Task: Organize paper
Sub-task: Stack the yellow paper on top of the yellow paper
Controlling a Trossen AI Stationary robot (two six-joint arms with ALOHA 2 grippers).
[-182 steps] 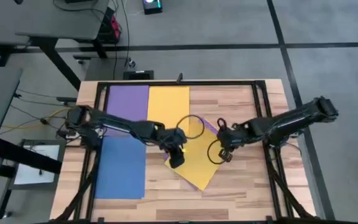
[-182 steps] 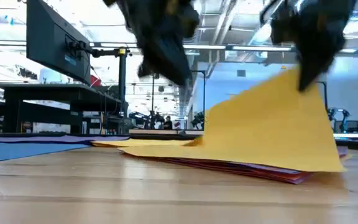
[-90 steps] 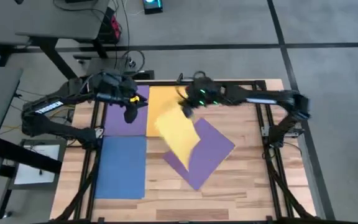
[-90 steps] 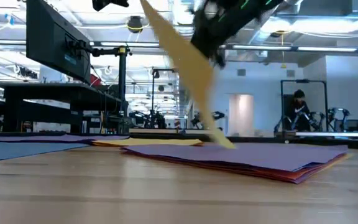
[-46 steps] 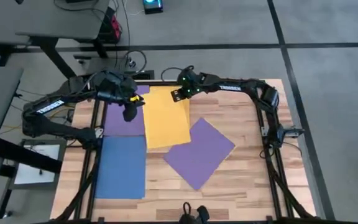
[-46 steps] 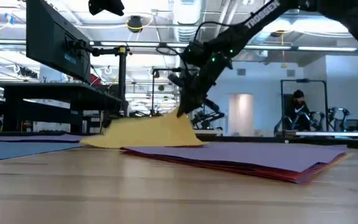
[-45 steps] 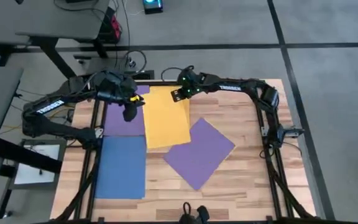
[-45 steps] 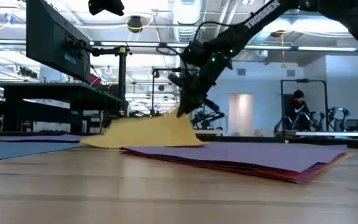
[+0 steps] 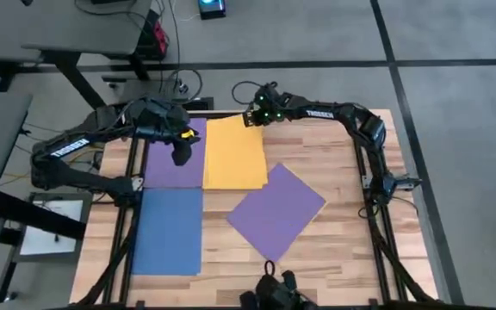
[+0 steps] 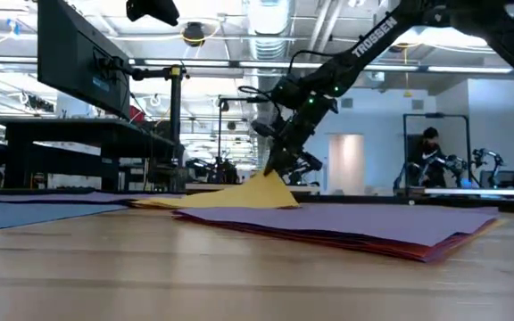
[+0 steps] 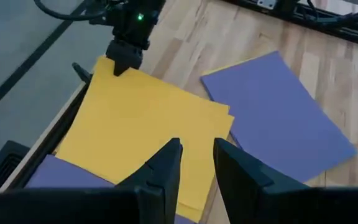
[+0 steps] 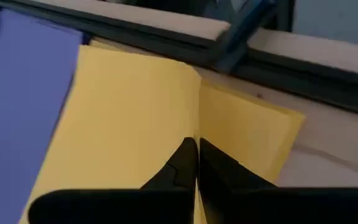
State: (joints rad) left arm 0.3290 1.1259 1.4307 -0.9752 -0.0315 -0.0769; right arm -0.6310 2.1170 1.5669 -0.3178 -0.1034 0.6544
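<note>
The right gripper (image 9: 254, 120) has its jaws pinched tight on the far corner of the yellow sheet (image 9: 233, 153), and in the right wrist view you can see the paper's edge squeezed between the two dark fingers (image 12: 180, 163) with basically no gap. That corner is lifted a bit off the table (image 9: 334, 155) in the low view, rest of the sheet lying flat on another yellow one below it. Using the yellow sheet as the anchor: a purple sheet (image 9: 175, 162) sits right beside it on the left arm's side, a blue sheet (image 9: 169, 231) is on the near side of that purple one, and a tilted purple-topped stack (image 9: 276, 211) lies near the yellow sheet's near corner on the right arm's side, with reddish edges showing under it in the low view. The left gripper (image 9: 180, 156) hovers over the purple sheet just beside the yellow sheet's edge, jaws a little apart, holding nothing.
</note>
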